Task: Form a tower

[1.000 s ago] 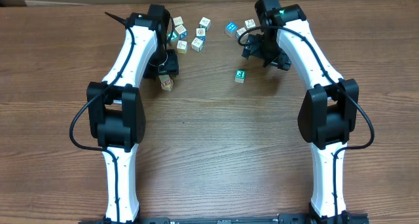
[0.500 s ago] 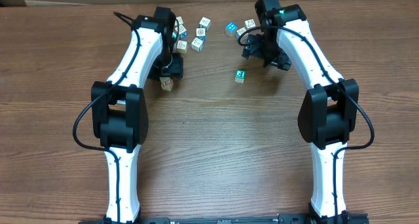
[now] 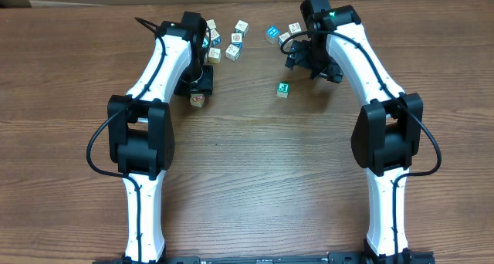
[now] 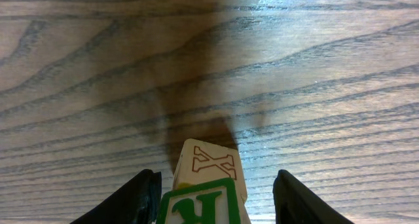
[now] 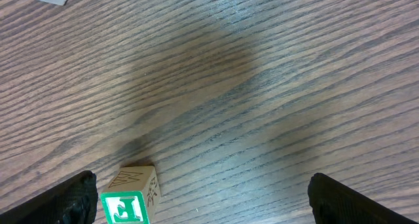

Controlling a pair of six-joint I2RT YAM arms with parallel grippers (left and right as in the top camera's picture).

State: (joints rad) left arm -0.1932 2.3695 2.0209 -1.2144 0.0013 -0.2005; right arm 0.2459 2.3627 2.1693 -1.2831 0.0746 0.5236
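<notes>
Left gripper [image 4: 218, 185] hangs part-open astride the tower [image 3: 198, 99], one finger close against the green-lettered cube [image 4: 196, 209] and a clear gap at the other, so nothing is clamped. An X-faced cube [image 4: 211, 164] sits beneath it. That tower stands on the wooden table [image 3: 255, 179], left of centre, while across the way the right gripper [image 5: 203, 191] is spread wide and grips nothing, with a single cube [image 5: 134, 185] beside one finger and loose cubes [image 3: 231, 40] scattered farther back.
</notes>
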